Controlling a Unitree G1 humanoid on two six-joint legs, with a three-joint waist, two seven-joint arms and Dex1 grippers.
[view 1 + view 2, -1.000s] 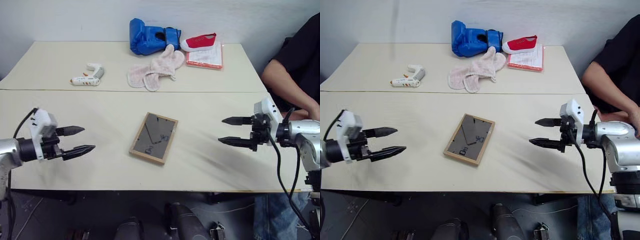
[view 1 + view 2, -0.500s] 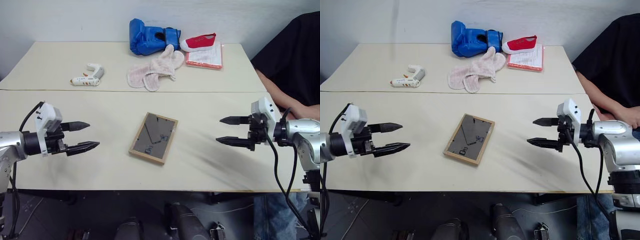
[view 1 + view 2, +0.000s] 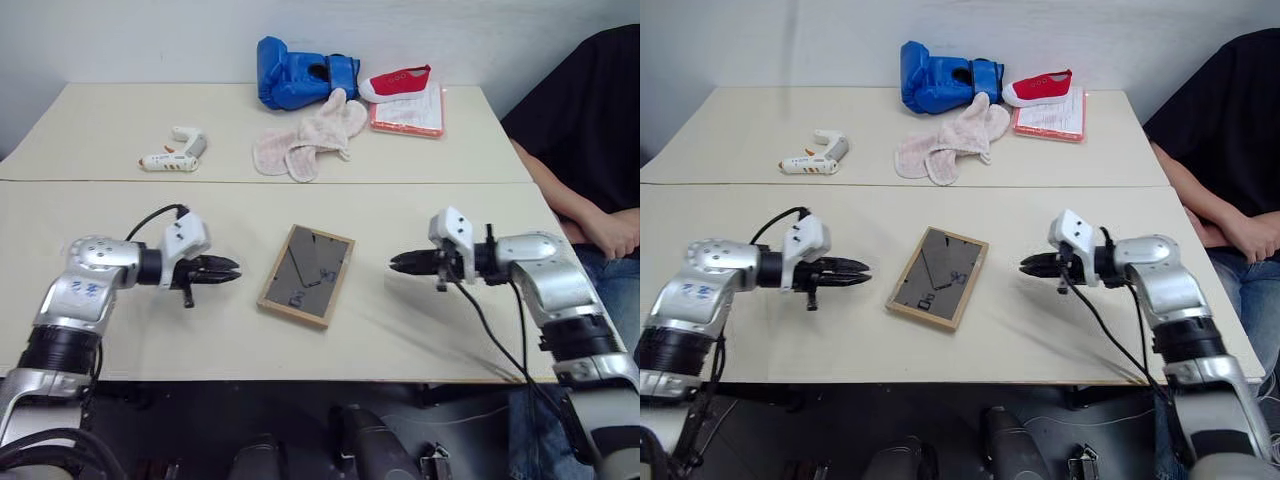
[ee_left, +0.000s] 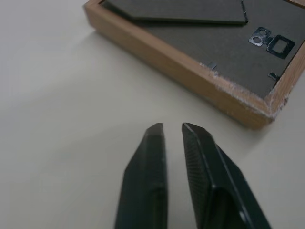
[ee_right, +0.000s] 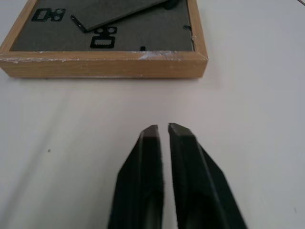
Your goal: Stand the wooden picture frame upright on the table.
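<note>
Wooden picture frame (image 3: 307, 275) flat, face-down, left gripper (image 3: 232, 269), right gripper (image 3: 397, 263) closed, level, flanking it

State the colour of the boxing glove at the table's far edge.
Bright blue; the boxing glove shows best in the left eye view.

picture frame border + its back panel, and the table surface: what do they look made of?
Wooden picture frame border: light unvarnished-looking wood, faint grain, whitish chipping along edges and a corner. Back panel: matte grey-brown board, probably fibreboard or card, with small black metal clips and a fold-out stand lying flat. Table: smooth cream-beige top, likely laminate or painted board; low sheen, no grain, one seam across.
</note>
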